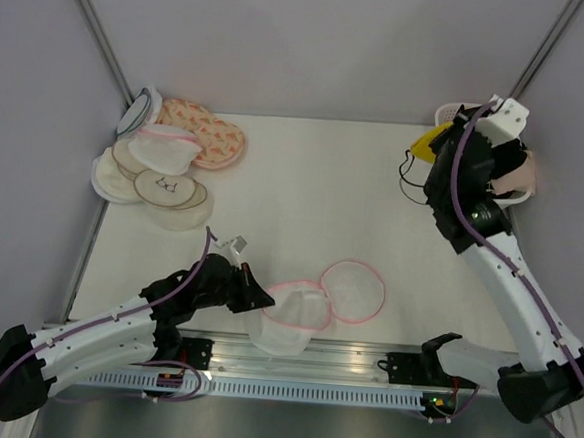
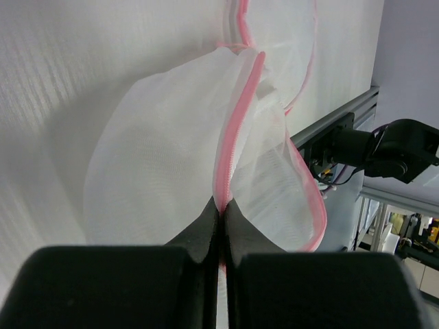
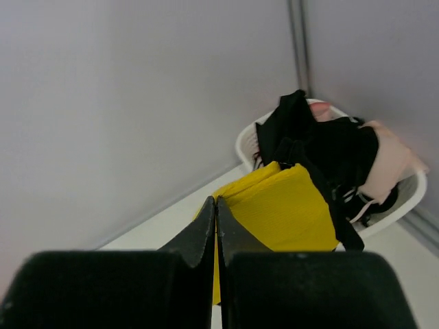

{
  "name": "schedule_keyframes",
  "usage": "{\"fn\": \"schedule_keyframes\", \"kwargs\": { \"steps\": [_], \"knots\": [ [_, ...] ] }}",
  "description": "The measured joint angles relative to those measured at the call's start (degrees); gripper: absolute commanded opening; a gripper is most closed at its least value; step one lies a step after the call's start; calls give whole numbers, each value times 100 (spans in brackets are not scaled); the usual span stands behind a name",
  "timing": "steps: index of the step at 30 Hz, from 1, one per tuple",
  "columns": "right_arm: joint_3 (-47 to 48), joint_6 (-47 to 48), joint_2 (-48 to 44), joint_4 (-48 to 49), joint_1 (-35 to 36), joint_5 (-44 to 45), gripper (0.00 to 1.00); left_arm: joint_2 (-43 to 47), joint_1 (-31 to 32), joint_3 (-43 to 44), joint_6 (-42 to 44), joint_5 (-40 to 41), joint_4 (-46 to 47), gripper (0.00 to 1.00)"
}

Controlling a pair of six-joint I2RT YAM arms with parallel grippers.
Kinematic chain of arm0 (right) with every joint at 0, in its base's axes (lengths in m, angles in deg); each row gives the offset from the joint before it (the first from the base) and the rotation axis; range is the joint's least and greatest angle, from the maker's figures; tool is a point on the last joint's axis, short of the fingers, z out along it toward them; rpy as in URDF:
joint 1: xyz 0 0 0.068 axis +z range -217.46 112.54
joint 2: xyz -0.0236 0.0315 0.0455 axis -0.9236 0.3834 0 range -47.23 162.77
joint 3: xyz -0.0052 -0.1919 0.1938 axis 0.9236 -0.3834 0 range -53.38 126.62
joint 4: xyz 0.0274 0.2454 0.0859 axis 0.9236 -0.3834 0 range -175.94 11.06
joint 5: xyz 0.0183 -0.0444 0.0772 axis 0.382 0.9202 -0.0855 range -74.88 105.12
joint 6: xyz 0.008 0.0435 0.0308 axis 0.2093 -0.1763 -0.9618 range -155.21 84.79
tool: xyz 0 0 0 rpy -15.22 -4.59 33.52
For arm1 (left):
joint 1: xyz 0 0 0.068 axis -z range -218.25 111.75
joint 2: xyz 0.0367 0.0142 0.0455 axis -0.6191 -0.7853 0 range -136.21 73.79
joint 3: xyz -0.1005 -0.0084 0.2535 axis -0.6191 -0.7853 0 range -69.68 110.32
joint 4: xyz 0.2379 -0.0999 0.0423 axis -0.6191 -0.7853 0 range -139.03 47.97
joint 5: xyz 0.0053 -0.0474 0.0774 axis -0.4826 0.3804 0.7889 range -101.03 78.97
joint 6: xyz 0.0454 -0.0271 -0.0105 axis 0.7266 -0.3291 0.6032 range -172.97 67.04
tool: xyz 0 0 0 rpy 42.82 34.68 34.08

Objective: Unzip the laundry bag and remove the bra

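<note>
The laundry bag (image 1: 287,324), white mesh with pink zipper trim, lies open at the table's near edge, its round lid (image 1: 354,289) flipped out to the right. My left gripper (image 1: 264,301) is shut on the bag's pink rim (image 2: 236,116) and lifts the mesh (image 2: 158,157) off the table; its jaws (image 2: 221,205) meet on the zipper tape. My right gripper (image 1: 446,140) is at the back right, shut on a yellow bra (image 3: 288,205) with black straps, which also shows in the top view (image 1: 428,143), next to a white basket (image 3: 405,199).
The basket (image 1: 448,114) holds black garments (image 3: 322,144) and a peach bra (image 3: 387,164). A pile of round pouches sits at the back left, including a peach floral pouch (image 1: 206,133) and a cream disc with a bra drawing (image 1: 169,186). Grey walls enclose the table.
</note>
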Motion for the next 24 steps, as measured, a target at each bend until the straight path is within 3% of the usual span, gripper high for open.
{"fn": "schedule_keyframes", "kwargs": {
  "steps": [4,10,20,24],
  "knots": [
    [894,-103,1099,-461,-1683,-734,0,-55,0,122,2,-28,-9,2],
    [1956,-282,2304,-789,-3077,-1189,0,-140,0,442,17,-83,-149,2],
    [4854,-662,4883,-1156,-3960,-2503,0,-234,0,804,120,-94,-376,2],
    [5215,-734,5748,-1281,-3985,-3001,0,-308,0,804,120,-74,-437,2]
  ]
}}
